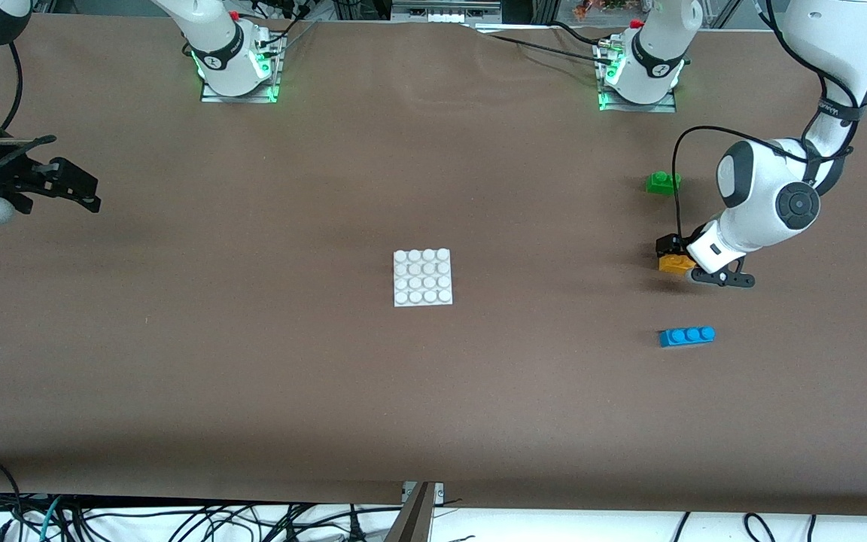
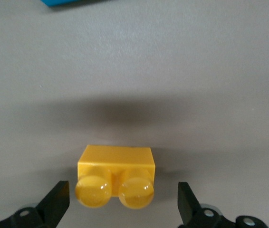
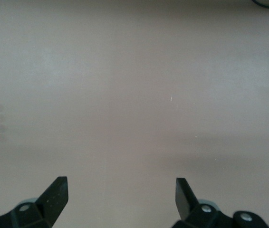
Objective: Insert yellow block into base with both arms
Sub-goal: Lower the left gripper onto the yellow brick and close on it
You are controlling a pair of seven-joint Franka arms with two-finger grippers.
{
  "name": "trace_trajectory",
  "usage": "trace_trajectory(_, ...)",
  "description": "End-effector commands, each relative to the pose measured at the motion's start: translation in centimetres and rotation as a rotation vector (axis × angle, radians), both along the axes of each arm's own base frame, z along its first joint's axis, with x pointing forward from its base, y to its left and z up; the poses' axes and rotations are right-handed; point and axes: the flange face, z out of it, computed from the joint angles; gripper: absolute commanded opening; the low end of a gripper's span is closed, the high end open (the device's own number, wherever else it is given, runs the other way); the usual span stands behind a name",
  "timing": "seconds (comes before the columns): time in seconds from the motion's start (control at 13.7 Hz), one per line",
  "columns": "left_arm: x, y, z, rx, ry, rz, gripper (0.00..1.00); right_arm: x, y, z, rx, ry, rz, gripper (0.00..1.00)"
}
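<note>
Two arms, three bricks, one studded plate: left gripper set down around the yellow block.

Item 1, the yellow block point(image 2: 115, 176), is seen lying on the brown table point(image 1: 253, 361) toward the left arm's end, between the green brick point(image 1: 662, 182) and the blue brick point(image 1: 687, 336), the blue one being nearer the front camera. Item 2, the left gripper point(image 2: 123, 202), is lowered over it; its fingers point(image 2: 56, 199) are spread wide, one on each side of the block, with a clear gap left on both sides and no contact seen. Item 3, the base point(image 1: 422, 277), is laid flat at mid-table, well apart from the block. Item 4, the right gripper point(image 3: 121, 202), is held waiting with jaws spread over bare table at the right arm's end; nothing is gripped.
</note>
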Motion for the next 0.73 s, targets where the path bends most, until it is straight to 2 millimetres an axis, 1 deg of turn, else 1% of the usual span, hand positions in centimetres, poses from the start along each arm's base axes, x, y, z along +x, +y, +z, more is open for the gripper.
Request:
trace_trajectory(0.0, 0.05, 0.33, 0.10, -0.013, -0.021, -0.010, 1.00, 0.01, 0.00, 0.59, -0.015, 0.004, 0.014, 1.00)
trace_trajectory(0.29, -0.12, 0.89, -0.21, -0.009, -0.015, -0.004, 1.00, 0.02, -0.17, 0.60, -0.032, 0.004, 0.015, 1.00)
trace_trajectory(0.36, -0.14, 0.88, -0.29, -0.009, -0.013, -0.004, 0.97, 0.03, -0.17, 0.61, -0.032, 0.002, 0.015, 1.00)
trace_trajectory(0.44, -0.14, 0.88, -0.29, -0.009, -0.013, -0.004, 0.90, 0.09, 0.01, 0.61, -0.032, 0.001, 0.018, 1.00)
trace_trajectory(0.51, -0.14, 0.88, -0.29, -0.009, -0.013, -0.004, 0.88, 0.23, 0.12, 0.24, -0.032, 0.008, 0.018, 1.00)
trace_trajectory(0.58, -0.14, 0.88, -0.29, -0.009, -0.013, -0.002, 0.85, 0.24, 0.13, 0.31, -0.031, 0.007, 0.019, 1.00)
trace_trajectory(0.66, -0.14, 0.88, -0.29, -0.009, -0.013, -0.002, 0.85, 0.24, 0.13, 0.38, -0.031, 0.005, 0.019, 1.00)
